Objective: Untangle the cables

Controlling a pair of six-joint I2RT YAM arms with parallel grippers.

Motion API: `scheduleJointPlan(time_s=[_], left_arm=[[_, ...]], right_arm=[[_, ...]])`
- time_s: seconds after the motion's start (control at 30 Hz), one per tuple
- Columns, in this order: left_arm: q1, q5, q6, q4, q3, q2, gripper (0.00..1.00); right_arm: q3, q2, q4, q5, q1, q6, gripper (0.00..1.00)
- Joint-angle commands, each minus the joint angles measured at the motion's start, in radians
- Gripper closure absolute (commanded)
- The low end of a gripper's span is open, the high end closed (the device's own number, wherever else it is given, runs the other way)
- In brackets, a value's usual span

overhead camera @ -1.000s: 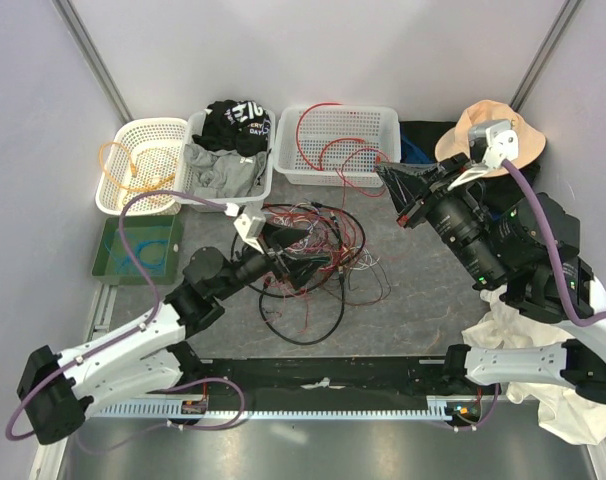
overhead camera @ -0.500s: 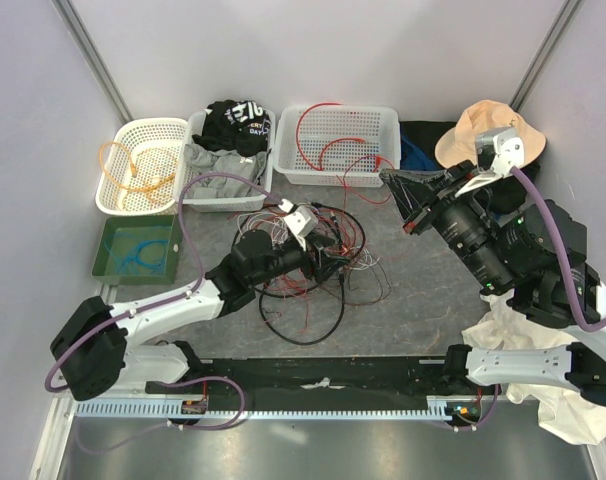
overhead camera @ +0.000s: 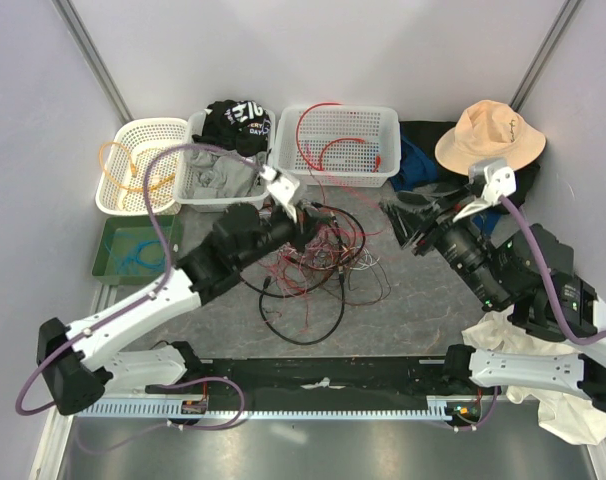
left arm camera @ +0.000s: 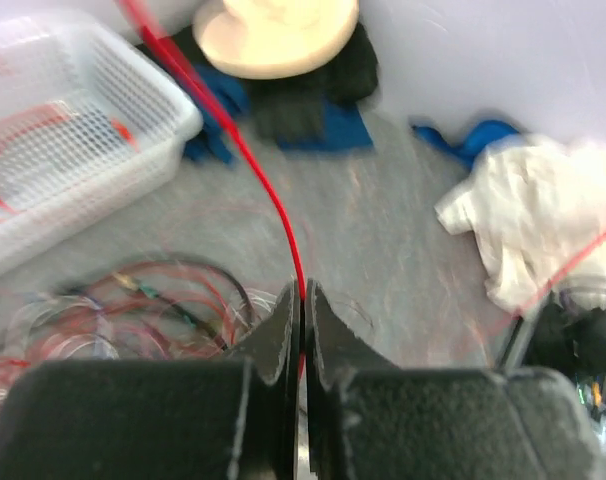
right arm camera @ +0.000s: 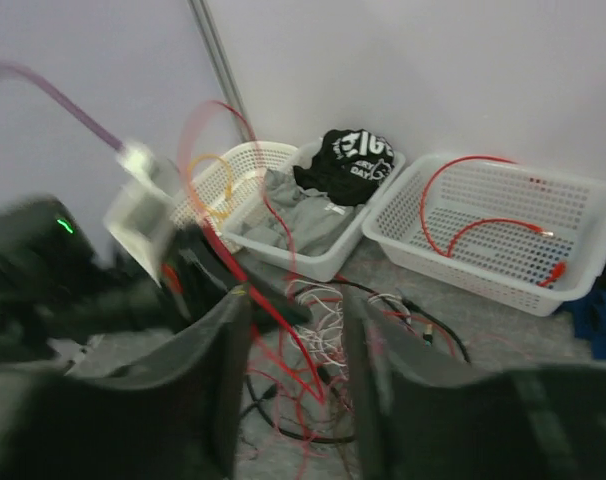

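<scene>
The cables [overhead camera: 318,268] lie in a tangle of red, black and white wires on the grey table, in the middle. My left gripper [overhead camera: 311,222] hovers over the pile's far edge. In the left wrist view my left gripper [left arm camera: 301,296] is shut on one red cable [left arm camera: 269,190], which runs taut up and to the left. My right gripper [overhead camera: 401,224] is open to the right of the pile. In the right wrist view my right gripper [right arm camera: 298,335] has wide jaws, and the red cable [right arm camera: 275,322] crosses the gap loosely. More red cables [overhead camera: 333,150] lie in a white basket.
At the back stand a basket [overhead camera: 123,135] holding an orange cable, a basket [overhead camera: 195,190] of clothes and the mesh basket [overhead camera: 383,125]. A green tray [overhead camera: 118,262] sits at the left. A tan hat [overhead camera: 488,135] lies at the back right, a white cloth [overhead camera: 508,335] near the right arm.
My left gripper swung from the pile toward the baskets and closed on the red cable. My right gripper opened and drew back from the mesh basket.
</scene>
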Motion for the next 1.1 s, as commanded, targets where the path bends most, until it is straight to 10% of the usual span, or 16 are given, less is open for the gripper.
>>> scheduleJointPlan(time_s=[0.0,0.33,0.7,1.07], left_arm=[[-0.003,-0.195,0.103,-0.355,0.371,0.0,0.98],[-0.004,-0.138,0.031,-0.561,0.826,0.144,0.98],[-0.004,-0.081,-0.026,-0.572,0.886,0.209,0.98],[-0.004,-0.017,-0.063,-0.571,0.884,0.206,0.98]], right_arm=[[-0.125,-0.1,0.001,0.045,0.005,0.024,0.41],[-0.398,-0.124,0.152,-0.083,0.005,0.06,0.24],[-0.504,-0.057,0.545,-0.267,0.005,0.017,0.02],[-0.513,0.109,0.656,-0.287,0.003,0.032,0.02]])
